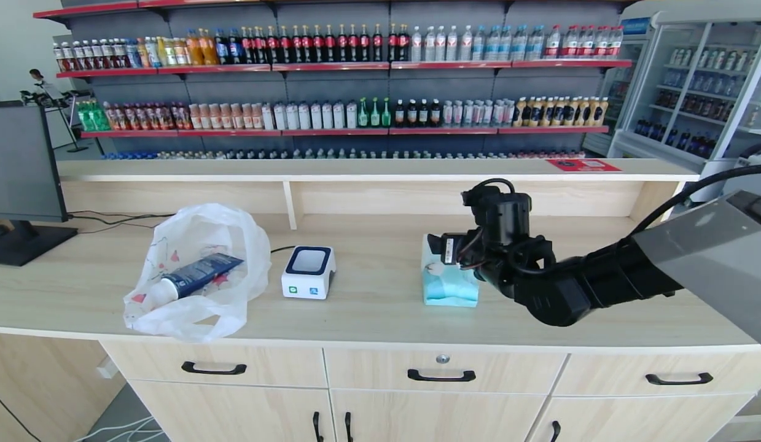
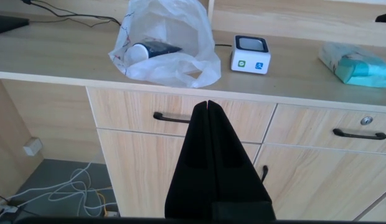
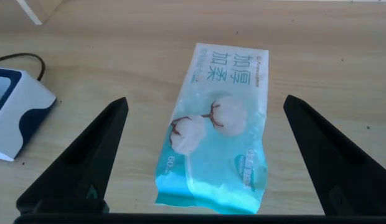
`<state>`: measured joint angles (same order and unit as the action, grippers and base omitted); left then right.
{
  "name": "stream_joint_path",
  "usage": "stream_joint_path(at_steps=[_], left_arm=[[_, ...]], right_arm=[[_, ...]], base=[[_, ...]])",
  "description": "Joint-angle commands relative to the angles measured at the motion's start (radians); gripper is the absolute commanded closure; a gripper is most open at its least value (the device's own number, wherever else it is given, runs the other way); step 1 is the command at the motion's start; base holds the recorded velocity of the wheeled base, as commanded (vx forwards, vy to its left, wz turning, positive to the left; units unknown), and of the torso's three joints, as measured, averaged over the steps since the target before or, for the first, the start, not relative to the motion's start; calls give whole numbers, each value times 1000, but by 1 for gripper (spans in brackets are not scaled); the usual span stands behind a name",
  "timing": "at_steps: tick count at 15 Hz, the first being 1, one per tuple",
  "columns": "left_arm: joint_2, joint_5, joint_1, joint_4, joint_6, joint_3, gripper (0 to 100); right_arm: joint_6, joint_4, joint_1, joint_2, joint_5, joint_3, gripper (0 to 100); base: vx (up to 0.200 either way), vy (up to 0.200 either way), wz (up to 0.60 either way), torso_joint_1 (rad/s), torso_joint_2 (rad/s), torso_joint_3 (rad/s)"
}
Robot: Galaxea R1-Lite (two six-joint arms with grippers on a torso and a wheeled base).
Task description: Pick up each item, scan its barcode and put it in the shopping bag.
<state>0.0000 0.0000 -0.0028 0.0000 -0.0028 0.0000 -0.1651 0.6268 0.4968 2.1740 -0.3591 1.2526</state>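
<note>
Currently hovering over the tissue pack [image 3: 211,130] on the worktop [image 1: 380,294] with right pincer [image 3: 205,102] spread, left pincer [image 2: 207,106] pressed together.

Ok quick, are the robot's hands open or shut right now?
Left gripper: shut, holding nothing.
Right gripper: open, fingers either side of the blue tissue pack, not gripping it.

Bright, even daylight, faint soft shadows on counter [image 1: 380,307]
</note>
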Motion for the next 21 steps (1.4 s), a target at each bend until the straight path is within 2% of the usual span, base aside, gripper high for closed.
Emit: stream_joint_path(at_steps=[1, 7, 8, 10, 12, 15, 21], left_arm=[[0, 0, 0, 0, 0, 0, 100], [0, 0, 0, 0, 0, 0, 100], [0, 0, 0, 0, 0, 0, 100], [0, 0, 0, 0, 0, 0, 100], [0, 0, 0, 0, 0, 0, 100], [0, 0, 0, 0, 0, 0, 100], [0, 0, 0, 0, 0, 0, 100]], right_arm=[[4, -29, -9, 55, 5, 27, 0], [38, -230, -46, 119, 69, 228, 0], [27, -341, -47, 130, 72, 289, 0], [-8, -438, -49, 161, 74, 369, 0], [-22, -466, -63, 213, 89, 461, 0], [-39, -559, -66, 224, 103, 504, 0], [-82, -615, -83, 273, 103, 547, 0]], base=[[0, 0, 0, 0, 0, 0], [0, 0, 0, 0, 0, 0], [0, 0, 0, 0, 0, 0], [0, 0, 0, 0, 0, 0], [0, 0, 0, 0, 0, 0], [0, 0, 0, 0, 0, 0], [0, 0, 0, 0, 0, 0]])
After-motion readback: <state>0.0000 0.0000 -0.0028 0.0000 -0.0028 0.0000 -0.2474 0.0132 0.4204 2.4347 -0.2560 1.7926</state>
